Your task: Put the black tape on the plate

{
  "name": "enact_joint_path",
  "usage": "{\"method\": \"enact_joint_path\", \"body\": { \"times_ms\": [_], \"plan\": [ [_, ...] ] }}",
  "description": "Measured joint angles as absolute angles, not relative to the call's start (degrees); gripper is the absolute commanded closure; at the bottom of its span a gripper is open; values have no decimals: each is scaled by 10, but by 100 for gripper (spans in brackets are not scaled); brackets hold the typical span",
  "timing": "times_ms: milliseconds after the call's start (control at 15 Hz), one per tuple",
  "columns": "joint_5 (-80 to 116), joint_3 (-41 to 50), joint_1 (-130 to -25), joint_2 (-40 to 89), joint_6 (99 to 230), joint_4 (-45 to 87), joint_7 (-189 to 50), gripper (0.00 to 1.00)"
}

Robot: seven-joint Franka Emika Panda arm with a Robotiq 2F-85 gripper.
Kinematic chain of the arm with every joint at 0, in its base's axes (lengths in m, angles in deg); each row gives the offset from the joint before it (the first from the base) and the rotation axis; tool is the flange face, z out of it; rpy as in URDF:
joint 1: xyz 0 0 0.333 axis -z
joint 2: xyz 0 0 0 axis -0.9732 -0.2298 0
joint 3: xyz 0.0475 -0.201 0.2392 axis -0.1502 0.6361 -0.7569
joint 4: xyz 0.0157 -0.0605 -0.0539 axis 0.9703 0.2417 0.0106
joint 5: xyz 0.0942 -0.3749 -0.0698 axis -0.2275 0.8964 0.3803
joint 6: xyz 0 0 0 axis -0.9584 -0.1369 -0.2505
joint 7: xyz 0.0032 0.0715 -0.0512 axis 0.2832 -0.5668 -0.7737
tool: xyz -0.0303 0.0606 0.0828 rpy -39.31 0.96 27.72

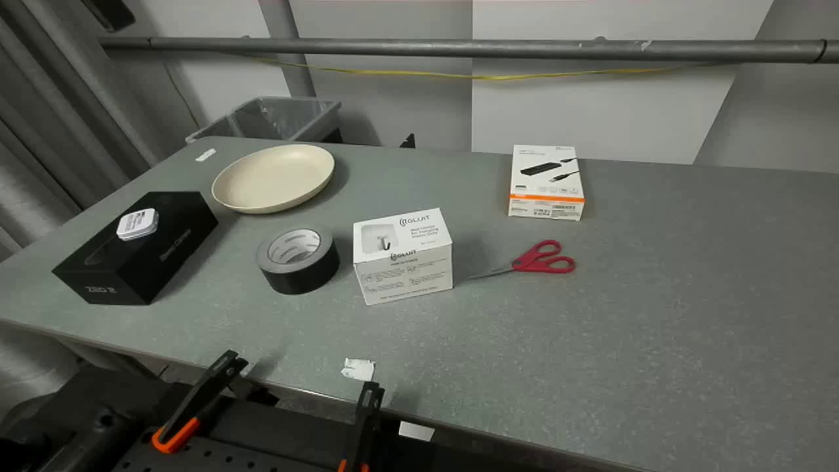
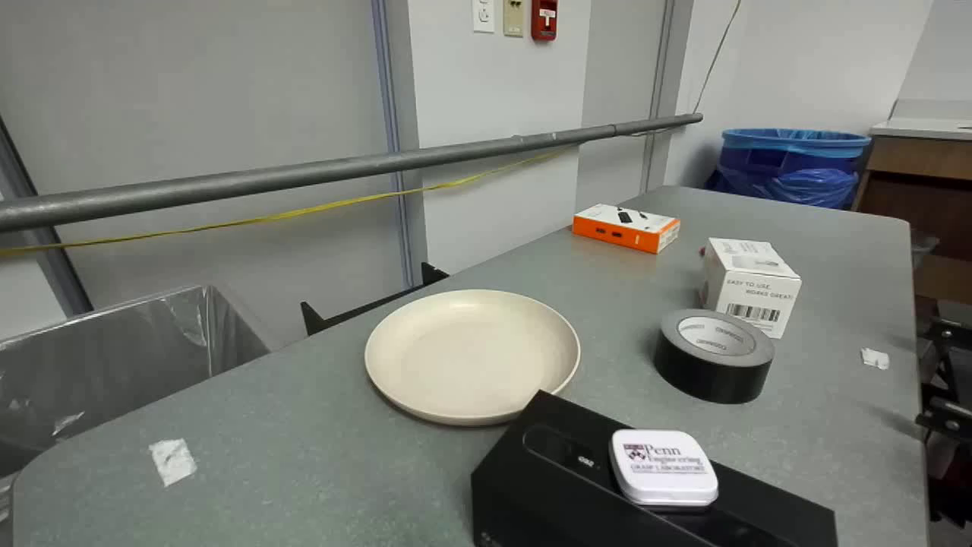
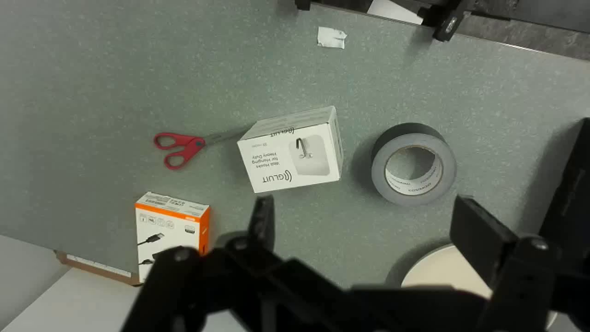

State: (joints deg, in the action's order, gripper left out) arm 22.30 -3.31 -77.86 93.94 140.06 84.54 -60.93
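my fingers [image 3: 479, 235] stand wide apart. the black tape roll [image 1: 300, 275] lies between the gluit wall-hooks box [image 1: 403, 257] and zed 2 box [image 1: 141, 254]; i should centre over it and descend straight, touching neither box.

White tin [image 1: 137, 223] atop black box [image 1: 141, 255]; red-handled scissors [image 1: 524, 263] beside white carton [image 1: 403, 259]

A roll of black tape [image 1: 300, 273] lies flat, its hollow facing up, the lettering inside its white core too small to read with confidence. Near it but apart, a shallow round cream plate [image 2: 471, 353] with raised rim sits face up.
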Motion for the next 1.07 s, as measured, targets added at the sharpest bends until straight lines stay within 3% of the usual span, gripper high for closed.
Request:
{"method": "enact_joint_path", "body": {
  "times_ms": [600,1067],
  "plan": [
    [220,-18,-780,923,1427,859,-609,0],
    [226,-61,-783,764,1581,893,-632,0]
  ]
}}
